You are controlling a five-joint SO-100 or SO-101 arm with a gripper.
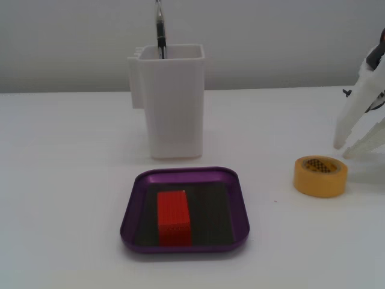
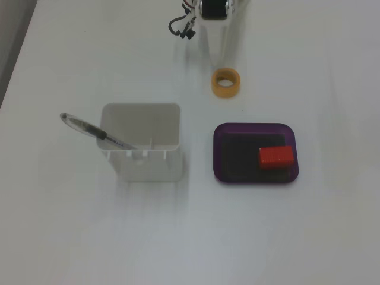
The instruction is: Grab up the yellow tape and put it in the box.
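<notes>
A fixed view shows the white two-finger gripper (image 1: pixel 355 146) spread open and empty, tips just beyond the thick yellow-orange tape roll (image 1: pixel 320 176) near the desk's edge — apparently lining up a grab. The shallow purple metal tray (image 1: pixel 135 205) holds only a red block (image 1: pixel 174 218).

A plain white worktop (image 1: pixel 66 180) fills both fixed views; behind it, toward twelve o'clock in a fixed view, rises a bare pale grey wall (image 1: pixel 271 36). Light is soft and even; in a fixed view a grey strip (image 2: pixel 10 41) edges the worktop at ten o'clock.
</notes>
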